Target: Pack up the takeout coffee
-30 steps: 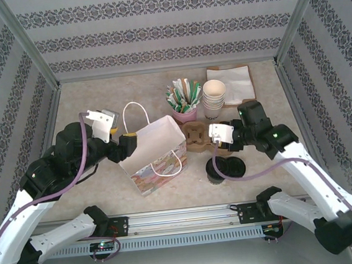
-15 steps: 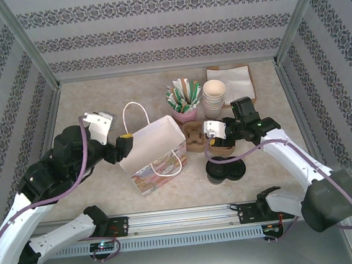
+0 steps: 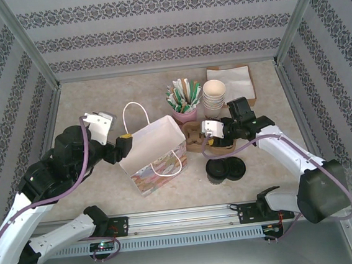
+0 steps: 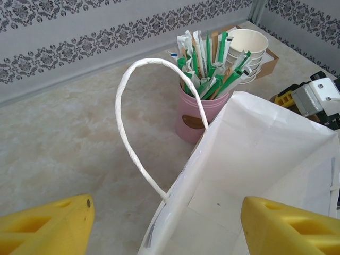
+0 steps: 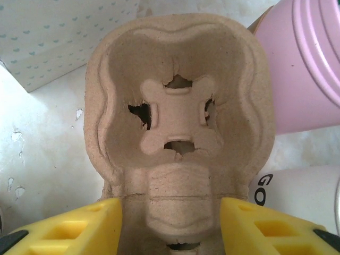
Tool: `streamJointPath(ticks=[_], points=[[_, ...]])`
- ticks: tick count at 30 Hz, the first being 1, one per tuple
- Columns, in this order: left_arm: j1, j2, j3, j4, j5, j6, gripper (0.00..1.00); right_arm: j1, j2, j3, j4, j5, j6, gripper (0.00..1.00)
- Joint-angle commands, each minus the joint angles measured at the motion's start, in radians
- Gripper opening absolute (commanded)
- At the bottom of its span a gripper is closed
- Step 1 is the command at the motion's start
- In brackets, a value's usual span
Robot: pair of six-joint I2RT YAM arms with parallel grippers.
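Right arm has moved slightly left and down since the earlier frame, still over the cup carrier; left arm has hardly shifted.

Right gripper [image 5: 170, 226]: jaws apart, yellow fingers [image 5: 69, 228] on either side of the near end of the moulded brown pulp cup carrier [image 5: 178, 122]. Cannot tell whether the pads touch it. In the top view the right gripper [image 3: 209, 144] sits at the carrier's [image 3: 193, 136] right end. Beside the carrier in the wrist view: a pink plastic cup [image 5: 303, 69] upper right, a white paper cup with black lettering [image 5: 297, 196] lower right, and a corner of the white paper gift bag [image 5: 58, 37] upper left.

Left gripper [image 4: 167, 228]: jaws wide open, one yellow finger [image 4: 42, 228] outside the bag [image 4: 265, 138] and the other over its mouth, straddling the left wall; not closed on it. The bag's white cord handle [image 4: 125, 106] loops up between them. Top view puts the left gripper [image 3: 127, 144] at the bag's [image 3: 156, 147] left rim.

A stack of round black plastic lids stands on the beige table [image 3: 98, 102], near the right gripper on its base side, right of the bag and outside it. A loose flat black lid [image 3: 235, 167] lies just beside it.

Behind the carrier: pink cup of wrapped straws [image 3: 185, 111], stack of lidless cream cups [image 3: 214, 96], brown and white napkins [image 3: 233, 79].
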Motion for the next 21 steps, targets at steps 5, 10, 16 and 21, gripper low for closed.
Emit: streamJointPath(ticks=[5, 10, 16, 21], points=[[-0.013, -0.005, 0.006, -0.032, -0.027, -0.008, 0.74, 0.001, 0.032, 0.015, 0.009, 0.02, -0.013, 0.52], [-0.014, -0.006, 0.008, -0.037, -0.03, -0.011, 0.74, 0.009, 0.048, 0.028, 0.004, 0.028, -0.015, 0.52], [-0.014, -0.008, 0.006, -0.038, -0.031, -0.017, 0.74, 0.022, 0.06, 0.038, 0.016, 0.025, -0.009, 0.52], [-0.014, -0.009, 0.007, -0.039, -0.032, -0.019, 0.74, 0.029, 0.069, 0.047, 0.02, 0.03, -0.007, 0.52]])
